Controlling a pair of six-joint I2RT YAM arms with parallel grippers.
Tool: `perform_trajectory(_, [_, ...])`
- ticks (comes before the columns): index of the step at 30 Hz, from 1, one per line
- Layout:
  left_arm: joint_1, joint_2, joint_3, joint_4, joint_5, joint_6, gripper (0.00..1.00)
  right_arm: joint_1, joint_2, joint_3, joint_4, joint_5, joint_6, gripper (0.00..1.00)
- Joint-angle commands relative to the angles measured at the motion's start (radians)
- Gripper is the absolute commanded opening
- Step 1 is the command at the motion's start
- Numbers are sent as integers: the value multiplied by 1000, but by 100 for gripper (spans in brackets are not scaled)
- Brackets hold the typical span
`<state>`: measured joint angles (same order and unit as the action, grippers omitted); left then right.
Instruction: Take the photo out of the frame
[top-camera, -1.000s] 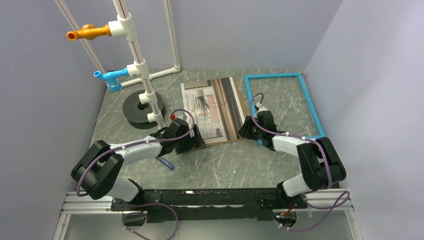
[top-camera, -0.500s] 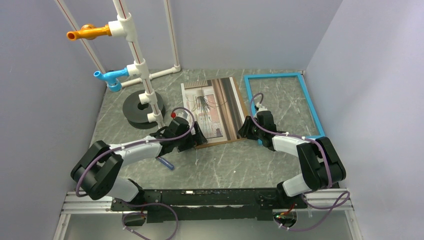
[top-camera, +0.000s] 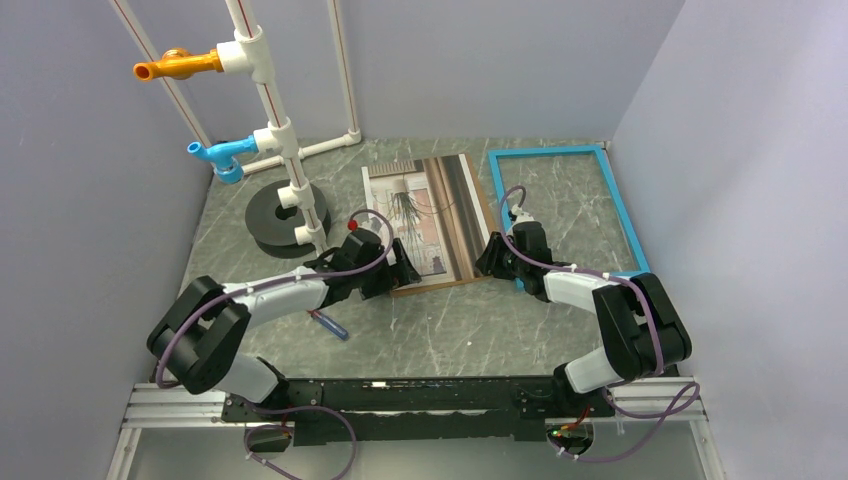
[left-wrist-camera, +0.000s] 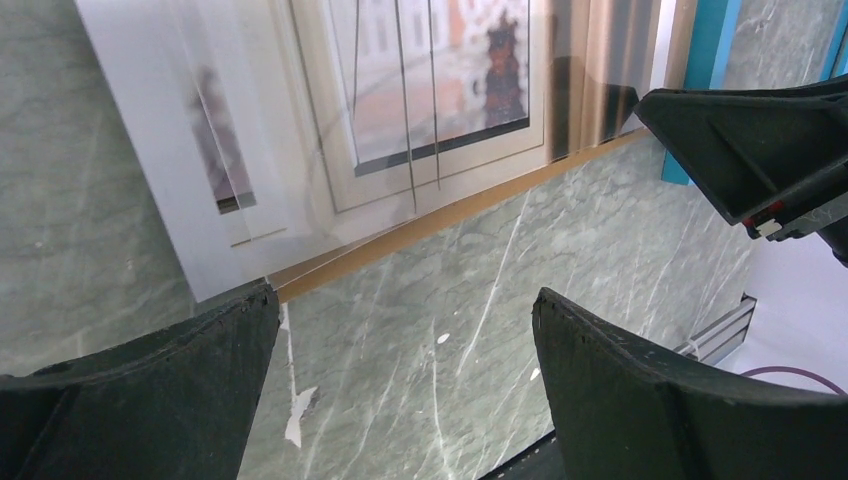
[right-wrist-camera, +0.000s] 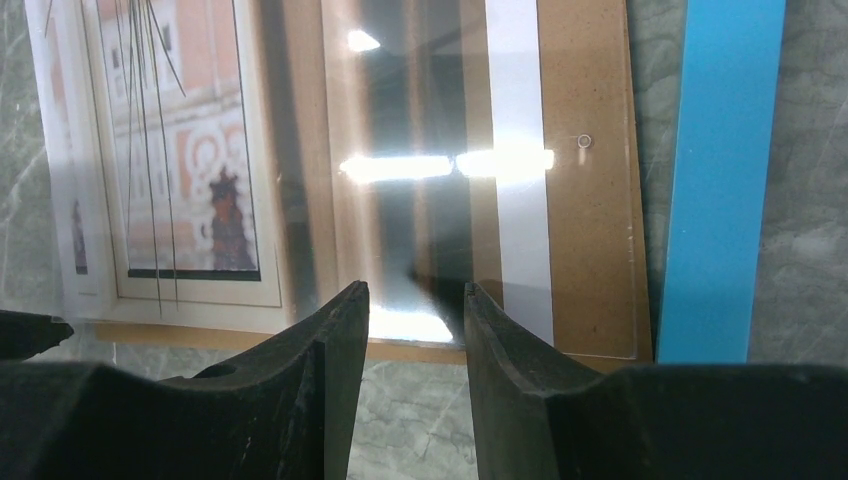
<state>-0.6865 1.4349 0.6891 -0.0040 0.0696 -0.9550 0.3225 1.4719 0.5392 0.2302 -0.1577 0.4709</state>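
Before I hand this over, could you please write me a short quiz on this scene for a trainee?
1. True or false: the photo lies inside the frame.
2. Of the left end effector and the right end effector, which is opened wider? A) left B) right C) equal
3. In the overhead view, on which side of the photo does the frame lie?
Key: 1 false, the frame is empty; 2 A; 3 right.
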Motion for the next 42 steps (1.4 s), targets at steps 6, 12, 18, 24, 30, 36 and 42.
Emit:
perform_trajectory(6, [-11, 69, 70, 77, 48, 7, 99, 7, -72, -25, 13, 16, -25, 43])
perform_trajectory(12, [-9, 58, 70, -6, 12, 53, 99, 6, -165, -79, 71, 2, -32, 46])
perform_trajectory(18, [-9, -54, 51, -156, -114, 119, 99, 7, -95, -56, 87, -61, -30, 46])
perform_trajectory(24, [17, -88, 23, -148, -139, 125, 99, 10, -30, -22, 66, -75, -26, 46])
perform_trajectory(30, [62, -33, -61, 43, -102, 48, 88, 10, -21, -18, 58, -69, -28, 45])
perform_trajectory(36, [65, -6, -157, 213, -100, -31, 72, 10, -14, -14, 58, -72, -27, 45])
perform_trajectory(42, [77, 25, -245, 376, -67, -90, 57, 10, -10, -11, 57, -77, -27, 45])
